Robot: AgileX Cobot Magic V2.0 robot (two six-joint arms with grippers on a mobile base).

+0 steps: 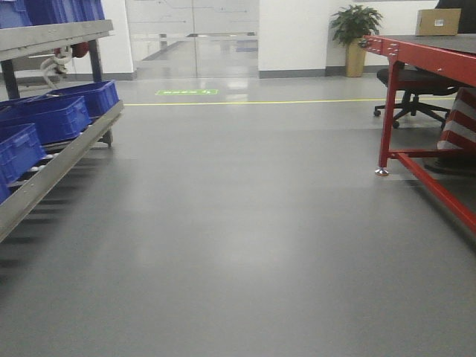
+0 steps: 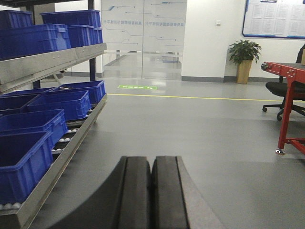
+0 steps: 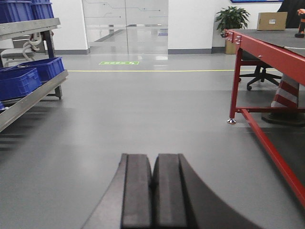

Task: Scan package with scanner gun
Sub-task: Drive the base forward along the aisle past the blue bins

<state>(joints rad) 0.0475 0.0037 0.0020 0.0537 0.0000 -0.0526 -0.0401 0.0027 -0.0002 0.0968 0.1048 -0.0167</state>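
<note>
Left gripper (image 2: 151, 191) and right gripper (image 3: 152, 191) both closed, empty, pointing forward.

Brown cardboard package (image 1: 438, 21): closed, upright, white label on the near face. It sits at the far end of the red worktop (image 1: 428, 59).

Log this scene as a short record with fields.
left gripper: shut, nothing held
right gripper: shut, nothing held
cardboard box: on the far end of the red table, untouched
scanner gun: not identifiable in any view
left side: blue bins on a roller rack
background: potted plant, office chair
</note>
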